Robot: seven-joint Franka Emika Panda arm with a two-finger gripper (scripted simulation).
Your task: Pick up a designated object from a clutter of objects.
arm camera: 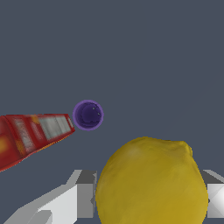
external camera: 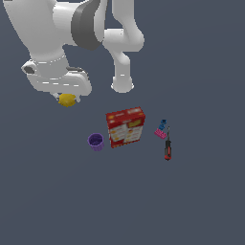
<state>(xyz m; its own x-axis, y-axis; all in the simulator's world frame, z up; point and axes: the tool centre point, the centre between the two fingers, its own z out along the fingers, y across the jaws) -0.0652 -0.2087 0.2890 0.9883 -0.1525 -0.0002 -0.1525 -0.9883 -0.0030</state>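
The yellow lemon (external camera: 67, 99) sits right under the arm's white hand, on the exterior view's left. In the wrist view the lemon (arm camera: 151, 183) fills the space between the two grey-white fingers (arm camera: 85, 197), which press on both its sides. My gripper (external camera: 67, 97) is shut on it, and its fingertips show on both sides of the lemon in the exterior view. The other clutter lies apart from it: the red cracker box (external camera: 126, 127), the purple cup (external camera: 96, 141), the red-and-black screwdriver (external camera: 167, 148) and the pink-and-blue clamp (external camera: 161, 129).
The arm's white base column (external camera: 122, 72) stands behind the cracker box. In the wrist view the purple cup (arm camera: 88, 115) and the cracker box (arm camera: 33, 135) appear small and far beyond the lemon, on the dark grey floor.
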